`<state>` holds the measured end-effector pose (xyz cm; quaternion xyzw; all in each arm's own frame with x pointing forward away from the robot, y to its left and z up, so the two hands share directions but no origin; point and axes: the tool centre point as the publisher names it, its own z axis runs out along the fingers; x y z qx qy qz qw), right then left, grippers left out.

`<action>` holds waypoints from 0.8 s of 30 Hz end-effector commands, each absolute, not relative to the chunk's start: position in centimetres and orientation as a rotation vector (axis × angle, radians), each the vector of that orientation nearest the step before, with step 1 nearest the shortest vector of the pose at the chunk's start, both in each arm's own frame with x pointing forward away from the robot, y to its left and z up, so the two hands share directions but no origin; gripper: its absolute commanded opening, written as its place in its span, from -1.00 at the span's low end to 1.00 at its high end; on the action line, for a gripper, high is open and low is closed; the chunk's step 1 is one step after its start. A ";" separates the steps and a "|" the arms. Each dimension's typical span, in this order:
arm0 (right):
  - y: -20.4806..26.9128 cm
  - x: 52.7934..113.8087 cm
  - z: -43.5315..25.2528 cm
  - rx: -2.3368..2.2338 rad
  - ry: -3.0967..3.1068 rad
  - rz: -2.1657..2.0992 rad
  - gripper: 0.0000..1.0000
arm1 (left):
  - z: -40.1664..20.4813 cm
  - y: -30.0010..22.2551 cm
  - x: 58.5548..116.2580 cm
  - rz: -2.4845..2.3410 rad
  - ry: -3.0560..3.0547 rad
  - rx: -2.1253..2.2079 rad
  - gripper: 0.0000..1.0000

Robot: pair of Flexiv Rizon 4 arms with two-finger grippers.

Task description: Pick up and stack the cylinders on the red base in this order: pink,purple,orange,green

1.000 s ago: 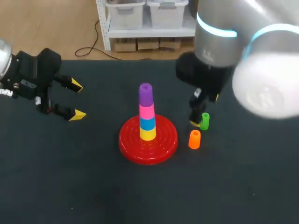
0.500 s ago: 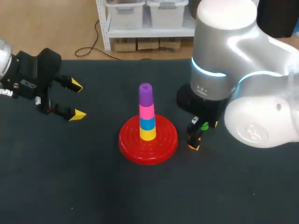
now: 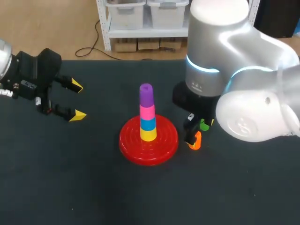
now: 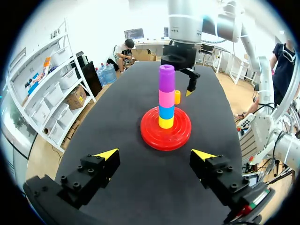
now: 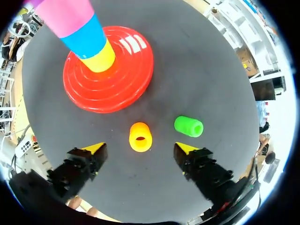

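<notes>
Four cylinders were already threaded on the red base [image 3: 129, 145] near the middle of the dark table [image 3: 93, 187]: yellow [image 3: 148, 134] at the bottom, then blue [image 3: 148, 123], pink [image 3: 147, 112] and purple [image 3: 146, 93] at the top, forming one upright column.

Two more were loose on the table, off the base on the side where the right arm came in. The orange cylinder [image 5: 140, 137] stood near the base's rim without touching it. Its long axis was vertical and its hollow end faced up toward the right wrist camera. The green cylinder [image 5: 189, 126] lay just beside it, apart from it, and farther from the base. Its side and one open end showed, but whether it stood upright or tipped could not be settled, and from the head view the arm hid most of it.

The right gripper [image 5: 139, 149] hung over the orange cylinder with its fingers spread wide. The cylinder sat between and slightly ahead of the two yellow tips, and neither was seen to touch it. The green cylinder sat close ahead of one fingertip, while the base and its column rose ahead of the other.

The left gripper [image 3: 77, 100] was well apart from all of this, by the table's left edge, its fingers also spread and holding nothing, pointing toward the stack.
</notes>
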<state>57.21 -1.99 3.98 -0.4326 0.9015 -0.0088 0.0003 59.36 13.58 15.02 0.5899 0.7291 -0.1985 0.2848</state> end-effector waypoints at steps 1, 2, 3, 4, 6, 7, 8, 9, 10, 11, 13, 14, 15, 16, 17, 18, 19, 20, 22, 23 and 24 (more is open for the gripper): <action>-1.8 57.5 3.8 -1.359 2.833 -0.023 0.55 | 15.0 13.6 59.5 -0.533 1.949 1.580 1.00; -1.7 57.5 3.8 -1.359 2.834 -0.022 0.55 | 15.0 13.6 59.5 -0.533 1.949 1.580 1.00; -1.6 57.5 3.8 -1.360 2.835 -0.021 0.51 | 15.0 13.6 59.5 -0.533 1.949 1.580 1.00; -1.6 57.5 3.7 -1.360 2.835 -0.021 0.45 | 15.0 13.6 59.5 -0.533 1.949 1.580 1.00; -1.4 57.5 3.6 -1.362 2.837 -0.021 0.43 | 15.0 13.6 59.5 -0.533 1.949 1.580 1.00; -1.4 57.5 3.6 -1.364 2.836 -0.020 0.38 | 15.0 13.6 59.5 -0.533 1.949 1.580 1.00; -1.4 57.5 3.5 -1.366 2.836 -0.019 0.36 | 15.0 13.6 59.5 -0.533 1.949 1.580 1.00; -1.4 57.5 3.5 -1.368 2.836 -0.020 0.33 | 15.0 13.6 59.5 -0.533 1.949 1.580 1.00; -1.3 57.4 3.4 -1.370 2.836 -0.021 0.25 | 15.0 13.6 59.5 -0.533 1.949 1.580 1.00; -1.3 57.4 3.4 -1.372 2.837 -0.022 0.21 | 15.0 13.6 59.5 -0.533 1.949 1.580 1.00; -1.3 57.3 3.3 -1.375 2.837 -0.023 -0.02 | 15.0 13.6 59.5 -0.533 1.949 1.580 1.00; -1.3 57.3 3.3 -1.376 2.837 -0.023 -0.06 | 15.0 13.6 59.5 -0.533 1.949 1.580 1.00; -1.3 57.3 3.2 -1.376 2.839 -0.023 -0.08 | 15.0 13.6 59.5 -0.533 1.949 1.580 1.00; -1.4 57.3 3.2 -1.376 2.840 -0.022 -0.11 | 15.0 13.6 59.5 -0.533 1.949 1.580 1.00; -1.4 57.3 3.2 -1.376 2.840 -0.021 -0.15 | 15.0 13.6 59.5 -0.533 1.949 1.580 1.00; -1.4 57.3 3.2 -1.376 2.840 -0.020 -0.18 | 15.0 13.6 59.5 -0.533 1.949 1.580 1.00; -1.4 57.3 3.2 -1.376 2.840 -0.020 -0.19 | 15.0 13.6 59.5 -0.533 1.949 1.580 1.00; -1.4 57.3 3.2 -1.376 2.840 -0.020 -0.21 | 15.0 13.6 59.5 -0.533 1.949 1.580 1.00; -1.5 57.3 3.1 -1.374 2.841 -0.023 -0.22 | 15.0 13.6 59.5 -0.533 1.949 1.580 1.00; -1.5 57.3 3.1 -1.374 2.842 -0.024 -0.22 | 15.0 13.6 59.5 -0.533 1.949 1.580 1.00; -1.5 57.3 3.1 -1.374 2.843 -0.026 -0.23 | 15.0 13.6 59.5 -0.533 1.949 1.580 1.00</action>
